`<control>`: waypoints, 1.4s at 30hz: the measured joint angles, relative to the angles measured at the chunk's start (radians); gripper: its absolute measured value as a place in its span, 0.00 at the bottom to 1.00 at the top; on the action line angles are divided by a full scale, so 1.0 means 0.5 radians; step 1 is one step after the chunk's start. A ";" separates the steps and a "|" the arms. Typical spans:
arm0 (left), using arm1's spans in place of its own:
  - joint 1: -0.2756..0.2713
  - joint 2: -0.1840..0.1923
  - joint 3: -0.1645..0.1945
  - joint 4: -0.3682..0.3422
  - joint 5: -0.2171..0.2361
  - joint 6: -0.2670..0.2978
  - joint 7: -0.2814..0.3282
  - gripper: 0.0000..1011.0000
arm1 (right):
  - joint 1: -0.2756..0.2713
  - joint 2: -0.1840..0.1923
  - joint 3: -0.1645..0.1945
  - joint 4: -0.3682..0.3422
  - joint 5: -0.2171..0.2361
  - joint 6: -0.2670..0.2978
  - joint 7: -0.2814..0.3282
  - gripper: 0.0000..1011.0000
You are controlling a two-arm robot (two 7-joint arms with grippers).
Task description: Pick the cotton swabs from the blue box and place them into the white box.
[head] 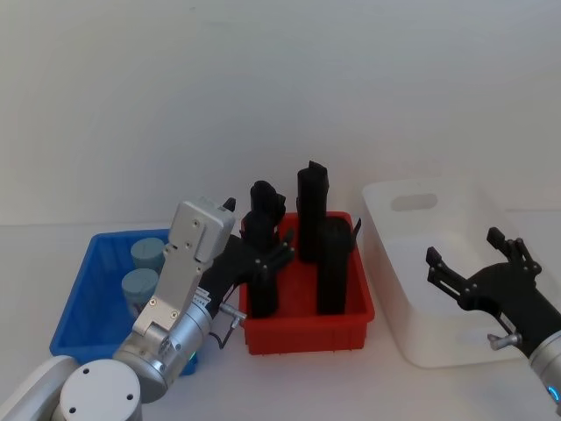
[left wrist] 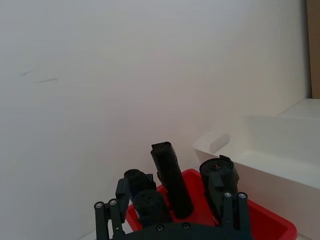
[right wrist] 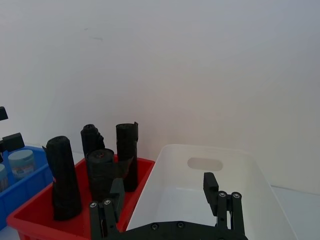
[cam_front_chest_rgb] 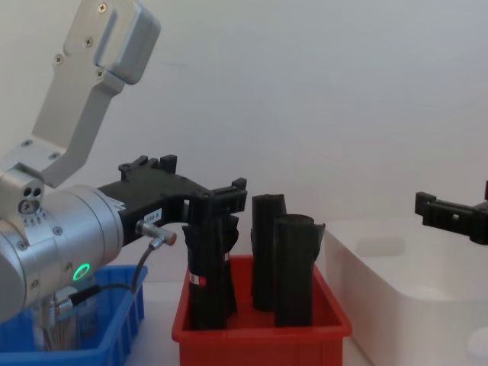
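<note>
Progress: nothing moved across yet

By my reading, the job is at its very start. Two cotton swab tubs [head: 147, 254] stand lids up in the blue box [head: 79, 298] on my left, one behind the other toward its far end. The chest view shows thin swab sticks in a clear tub low under my left arm. I cannot tell whether that is one of the two or a third. The white box [head: 412, 324] on my right shows a bare floor wherever I can see into it, with no tub inside. So I judge that every tub has yet to be lifted and carried past the red tray [head: 307, 333] of black rolls [head: 331, 263]. That tray sits between the two boxes on the bench [head: 307, 386]. Each tub then has to be set down in the white box.

My left tool [cam_front_chest_rgb: 200, 177] has its jaws spread wide and holds nothing. It hangs above the left end of the red tray, beside the blue box rather than over the tubs. Its near finger is close to the top of one black roll, and I cannot tell whether the two touch. My right tool [head: 473, 250] is also wide open and empty, hovering over the near part of the white box. The left tool is the nearer one to the tubs, so I expect it to make the first pick, and it would have to come over the blue box and descend.
</note>
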 joint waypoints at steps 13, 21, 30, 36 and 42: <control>0.000 0.000 0.000 0.000 0.000 0.000 0.000 0.99 | 0.000 0.000 0.000 0.000 0.000 0.000 0.000 0.99; 0.000 0.000 0.000 0.000 0.000 0.000 0.000 0.99 | 0.000 0.000 0.000 0.000 0.000 0.000 0.000 0.99; 0.000 0.000 0.000 0.000 0.000 0.000 0.000 0.99 | 0.000 0.000 0.000 0.000 0.000 0.000 0.000 0.99; 0.000 0.000 0.000 0.000 0.000 0.000 0.000 0.99 | 0.000 0.000 0.000 0.000 0.000 0.000 0.000 0.99; 0.000 0.000 0.000 0.000 0.000 0.000 0.000 0.99 | 0.001 0.000 0.000 0.000 -0.001 0.000 0.000 0.99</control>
